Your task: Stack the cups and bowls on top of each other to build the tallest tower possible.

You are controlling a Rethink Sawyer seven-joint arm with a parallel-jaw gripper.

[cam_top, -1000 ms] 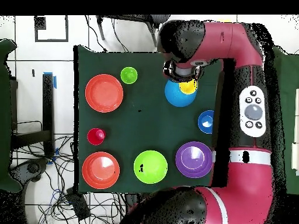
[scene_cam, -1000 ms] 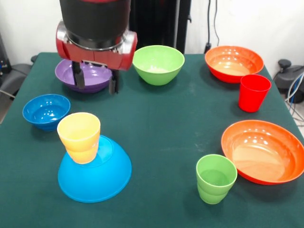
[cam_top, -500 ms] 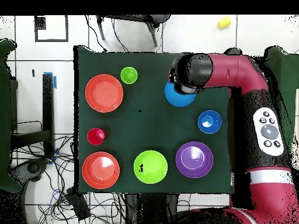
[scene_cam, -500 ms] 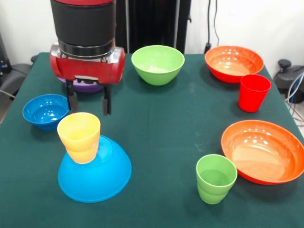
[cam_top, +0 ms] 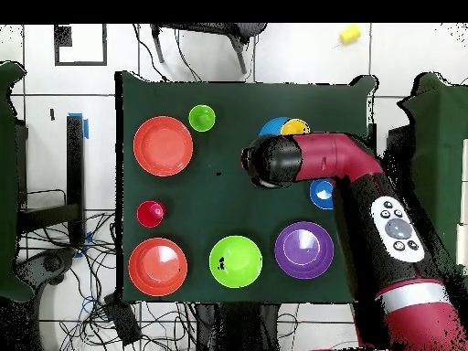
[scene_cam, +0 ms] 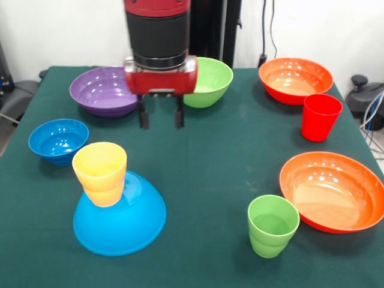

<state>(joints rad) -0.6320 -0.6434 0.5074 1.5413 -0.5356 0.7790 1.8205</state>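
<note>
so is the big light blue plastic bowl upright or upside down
Upside down: the large light-blue plastic bowl rests dome up, one yellow plastic cup on it.

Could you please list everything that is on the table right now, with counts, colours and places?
Front view places.
Large light-blue plastic bowl: one, upside down, near left.
Yellow plastic cup: one, upright on the light-blue bowl.
Small dark-blue plastic bowl: one, left edge.
Purple plastic bowl: one, far left.
Green plastic bowl: one, far centre, partly behind the arm.
Wide orange plastic bowls: two, one far right, one near right.
Red plastic cup: one, right, between the orange bowls.
Green plastic cup: one, near, left of the nearer orange bowl.
Dark green table cover: one.
Red and black arm's gripper: one, above the table's middle left, jaws open, empty.
</note>
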